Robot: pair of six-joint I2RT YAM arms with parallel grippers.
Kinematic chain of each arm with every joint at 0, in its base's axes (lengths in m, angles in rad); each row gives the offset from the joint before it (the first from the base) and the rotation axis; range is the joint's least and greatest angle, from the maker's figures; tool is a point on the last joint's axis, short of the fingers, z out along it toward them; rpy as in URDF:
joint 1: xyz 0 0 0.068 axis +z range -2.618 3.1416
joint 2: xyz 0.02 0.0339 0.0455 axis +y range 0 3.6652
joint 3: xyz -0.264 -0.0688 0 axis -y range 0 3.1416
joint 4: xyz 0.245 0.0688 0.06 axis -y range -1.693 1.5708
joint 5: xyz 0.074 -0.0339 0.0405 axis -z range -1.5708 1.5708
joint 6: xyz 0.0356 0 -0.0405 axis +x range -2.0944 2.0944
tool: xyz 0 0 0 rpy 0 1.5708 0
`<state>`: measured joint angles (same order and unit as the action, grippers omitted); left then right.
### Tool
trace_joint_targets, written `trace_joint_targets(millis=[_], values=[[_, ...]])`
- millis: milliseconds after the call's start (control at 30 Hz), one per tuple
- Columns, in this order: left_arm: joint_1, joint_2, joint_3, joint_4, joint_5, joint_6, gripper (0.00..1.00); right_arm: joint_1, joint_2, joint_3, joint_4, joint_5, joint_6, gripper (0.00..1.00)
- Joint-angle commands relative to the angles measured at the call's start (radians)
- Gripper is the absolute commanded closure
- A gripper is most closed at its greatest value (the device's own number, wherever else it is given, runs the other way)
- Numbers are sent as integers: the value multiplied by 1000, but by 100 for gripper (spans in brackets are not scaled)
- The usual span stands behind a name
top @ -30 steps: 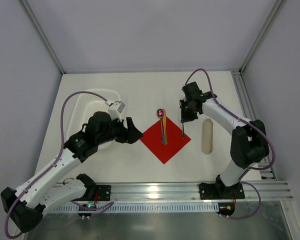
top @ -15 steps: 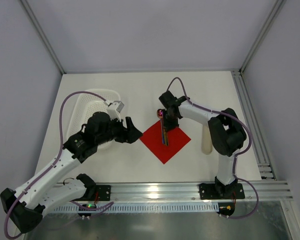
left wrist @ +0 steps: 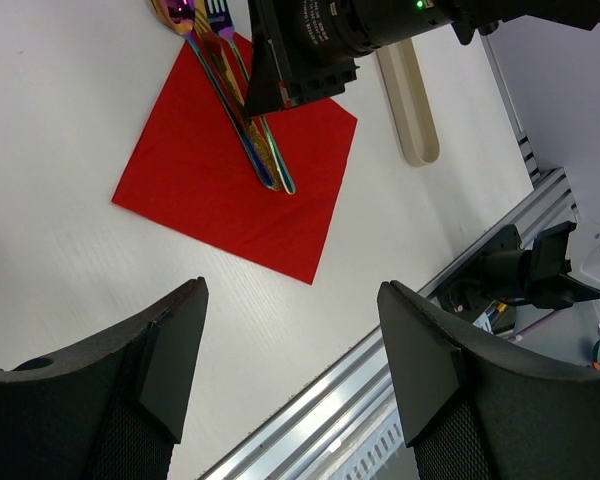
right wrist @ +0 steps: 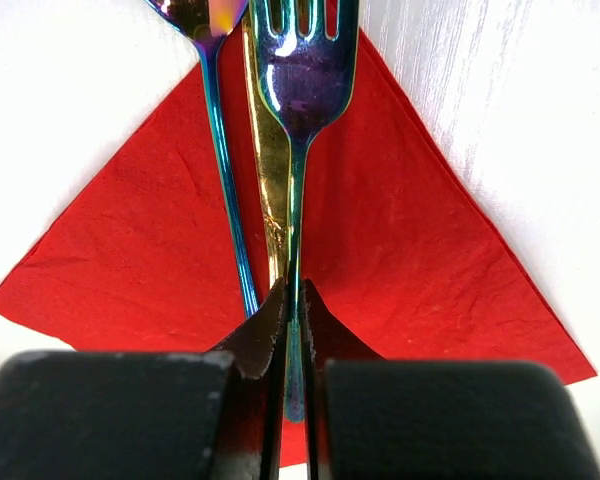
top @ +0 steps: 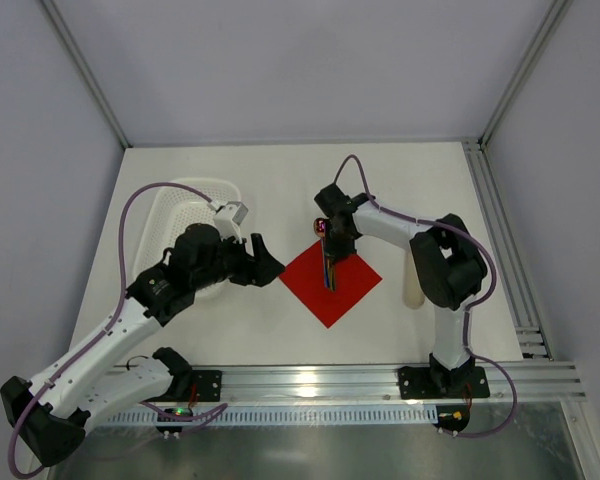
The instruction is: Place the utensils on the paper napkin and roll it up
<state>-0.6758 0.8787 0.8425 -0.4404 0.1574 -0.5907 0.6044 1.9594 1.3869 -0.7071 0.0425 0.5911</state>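
Observation:
The red paper napkin (top: 332,290) (left wrist: 230,180) (right wrist: 410,250) lies as a diamond mid-table. Across it lies the rainbow spoon (right wrist: 226,190) (left wrist: 212,75), its pink bowl (top: 322,226) past the far corner. A gold-toned slim piece (right wrist: 268,180) rests alongside it. My right gripper (top: 334,243) (right wrist: 296,288) is shut on the fork's handle, and the fork (right wrist: 302,70) (left wrist: 262,140) runs parallel to the spoon over the napkin. Whether it rests on the paper is unclear. My left gripper (top: 272,262) (left wrist: 295,350) is open and empty, hovering left of the napkin.
A white perforated basket (top: 185,205) sits at the left, partly under the left arm. A beige oblong tray (top: 413,275) (left wrist: 412,100) lies right of the napkin. The aluminium rail (top: 310,380) runs along the near edge.
The right gripper carried the fork leftward from beside the napkin's right corner to over the napkin next to the spoon, then held nearly still. The left arm has not moved.

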Motion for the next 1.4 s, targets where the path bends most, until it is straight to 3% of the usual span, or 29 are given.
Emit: trace_joint_targets(millis=[0, 500, 867, 1033, 1167, 1200, 1367], values=[[-1, -18, 4, 14, -4, 19, 27, 8, 9, 38, 18, 22, 19, 92], [-1, -7, 4, 23, -1, 14, 27, 14, -8, 35, 1, 28, 22, 84], [-1, 68, 69, 26, 36, 2, 26, 8, -138, 69, -83, -18, -25, 75], [-1, 173, 142, 17, 57, -47, 27, 17, -243, 34, -94, -142, -43, 62], [-1, 230, 217, -107, 96, -87, 27, 32, -358, 43, -172, -184, 15, 31], [-1, 235, 243, -122, 97, -115, 27, 32, -419, 37, -179, -182, 32, 27], [-1, 212, 219, -92, 81, -176, 27, 32, -565, -75, -192, -109, 208, 24]])
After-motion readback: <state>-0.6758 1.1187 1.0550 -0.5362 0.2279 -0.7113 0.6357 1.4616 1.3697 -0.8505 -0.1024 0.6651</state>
